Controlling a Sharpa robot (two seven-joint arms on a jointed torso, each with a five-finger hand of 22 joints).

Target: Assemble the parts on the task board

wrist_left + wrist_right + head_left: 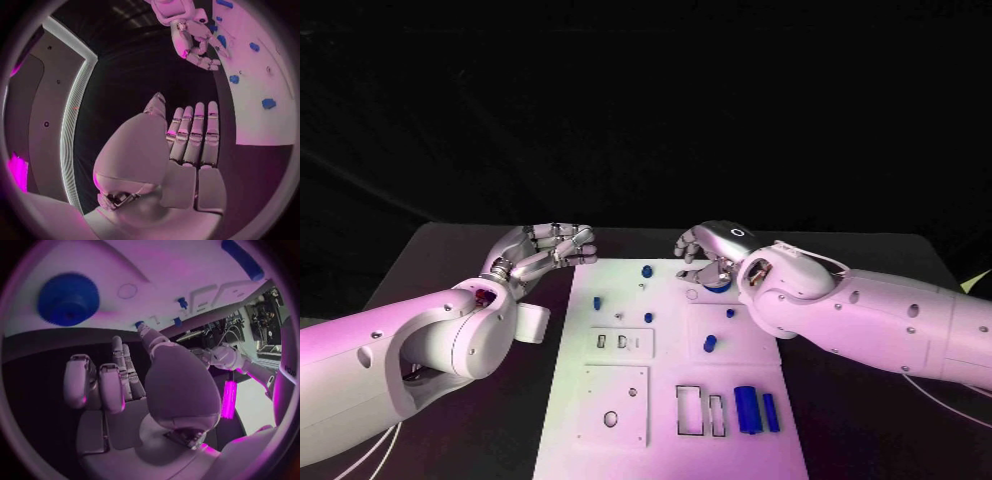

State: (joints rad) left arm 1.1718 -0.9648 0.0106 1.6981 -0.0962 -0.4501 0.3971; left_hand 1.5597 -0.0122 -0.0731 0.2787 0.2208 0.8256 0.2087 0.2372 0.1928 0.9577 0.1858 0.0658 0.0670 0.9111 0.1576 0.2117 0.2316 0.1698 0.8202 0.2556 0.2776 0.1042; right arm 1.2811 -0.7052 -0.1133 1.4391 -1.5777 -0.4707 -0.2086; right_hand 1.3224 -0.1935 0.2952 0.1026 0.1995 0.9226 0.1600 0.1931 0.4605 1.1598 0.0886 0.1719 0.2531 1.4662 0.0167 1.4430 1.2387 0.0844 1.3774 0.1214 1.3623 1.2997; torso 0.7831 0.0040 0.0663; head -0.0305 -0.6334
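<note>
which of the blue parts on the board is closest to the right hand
The round toothed blue part, at the board's far right edge beside the right hand. The other blue pieces lie farther along the board.

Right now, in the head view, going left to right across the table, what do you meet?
Left hand → blue peg at the board's far edge → right hand.

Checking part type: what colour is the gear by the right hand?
Blue; the gear shows best in the right wrist view.
</note>
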